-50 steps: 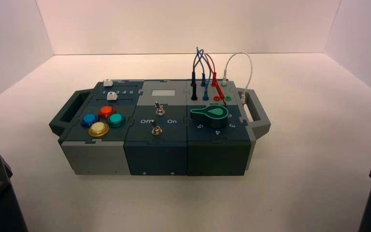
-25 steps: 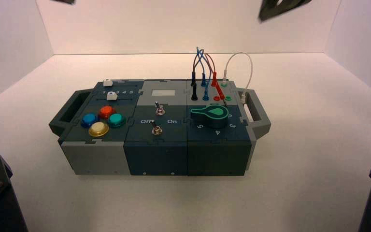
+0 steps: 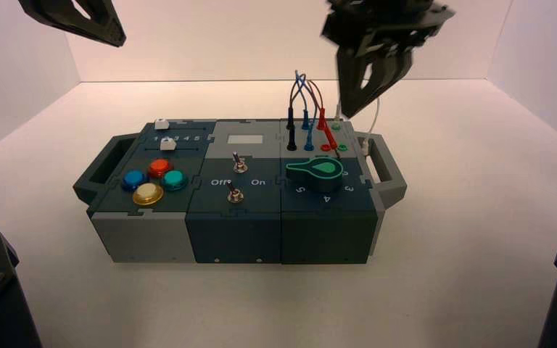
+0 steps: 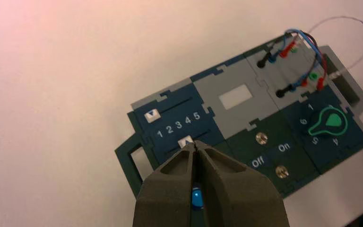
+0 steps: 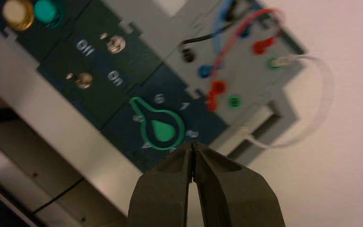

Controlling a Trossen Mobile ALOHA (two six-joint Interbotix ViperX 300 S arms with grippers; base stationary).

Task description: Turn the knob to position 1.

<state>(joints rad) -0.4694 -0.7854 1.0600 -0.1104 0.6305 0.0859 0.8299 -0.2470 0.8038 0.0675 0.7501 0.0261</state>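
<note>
- High view: the dark blue and grey control box (image 3: pixel 239 217) stands on the white desk (image 3: pixel 464 239) with a handle at each end. The teardrop-shaped dark knob with a bright green top face (image 3: pixel 316 171) sits on the box's right section near the front edge, its pointer aimed toward the box's middle. Behind it, black, blue and red plug wires (image 3: pixel 306 109) rise from sockets at the box's back right corner. Four round push-buttons, blue, red, green and yellow (image 3: pixel 152 181), occupy the left section; two small metal toggle switches (image 3: pixel 236 180) stand on the middle section.
- High view: the right gripper (image 3: pixel 366 87) hangs in the air above the box's back right corner, clear of the knob. The left gripper (image 3: pixel 80 18) is high above the desk's back left corner.
- Left wrist view: the left gripper's fingers (image 4: pixel 184 179) are pressed together, holding nothing. The knob (image 4: pixel 332 124) lies far off at the box's other end.
- Right wrist view: the right gripper's fingers (image 5: pixel 165 189) meet at the tips and grasp nothing. The knob (image 5: pixel 158 127) lies below, just beside the tips, untouched.
</note>
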